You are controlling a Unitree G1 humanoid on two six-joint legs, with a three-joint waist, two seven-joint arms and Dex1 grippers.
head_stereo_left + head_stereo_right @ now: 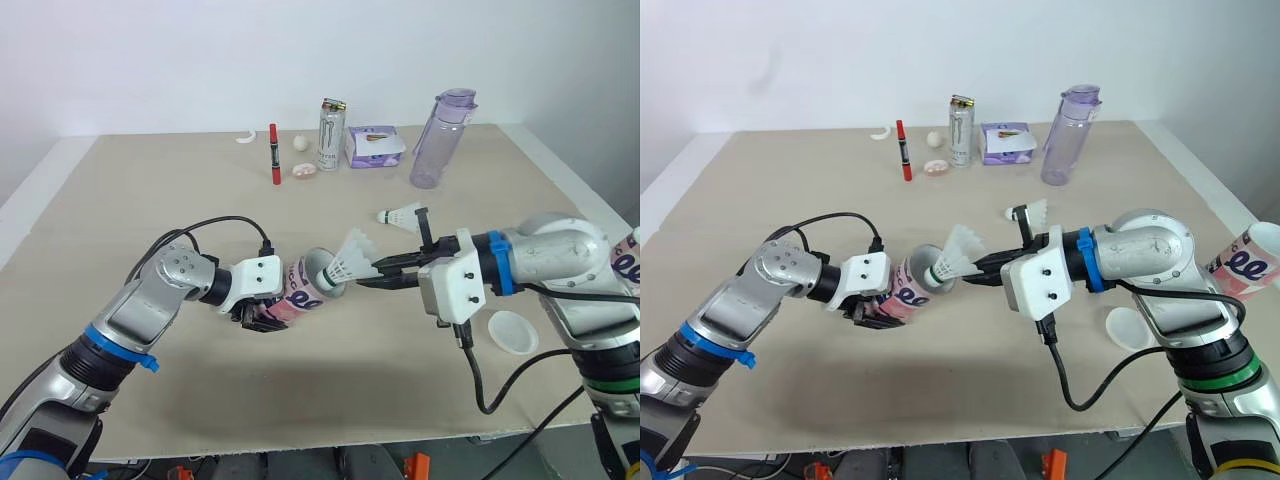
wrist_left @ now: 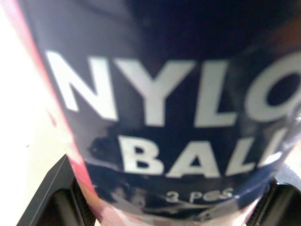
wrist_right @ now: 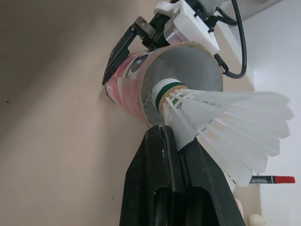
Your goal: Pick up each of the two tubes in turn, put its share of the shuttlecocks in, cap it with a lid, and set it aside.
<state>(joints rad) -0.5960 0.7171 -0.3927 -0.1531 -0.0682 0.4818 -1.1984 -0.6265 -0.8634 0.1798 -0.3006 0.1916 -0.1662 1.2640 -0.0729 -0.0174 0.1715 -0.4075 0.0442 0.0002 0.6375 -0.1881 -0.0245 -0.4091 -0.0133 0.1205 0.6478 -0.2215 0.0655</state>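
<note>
My left gripper [image 1: 258, 312] is shut on a pink and dark tube [image 1: 303, 283], holding it tilted above the table with its open mouth facing right; its label [image 2: 178, 117] reads NYLON BALL. My right gripper [image 1: 372, 272] is shut on a white shuttlecock [image 1: 350, 260], whose green-banded cork tip [image 3: 165, 90] sits at the tube's mouth [image 3: 188, 80]. A second shuttlecock [image 1: 400, 214] lies on the table behind the right gripper. A white lid [image 1: 511, 331] rests near the right arm. A second tube [image 1: 1245, 262] shows at the far right edge.
Along the back of the table stand a can [image 1: 331, 133], a purple bottle [image 1: 440, 140], a purple box [image 1: 372, 146], a red marker [image 1: 273, 154] and small white bits [image 1: 301, 142]. The table's front edge [image 1: 300, 440] runs close below both arms.
</note>
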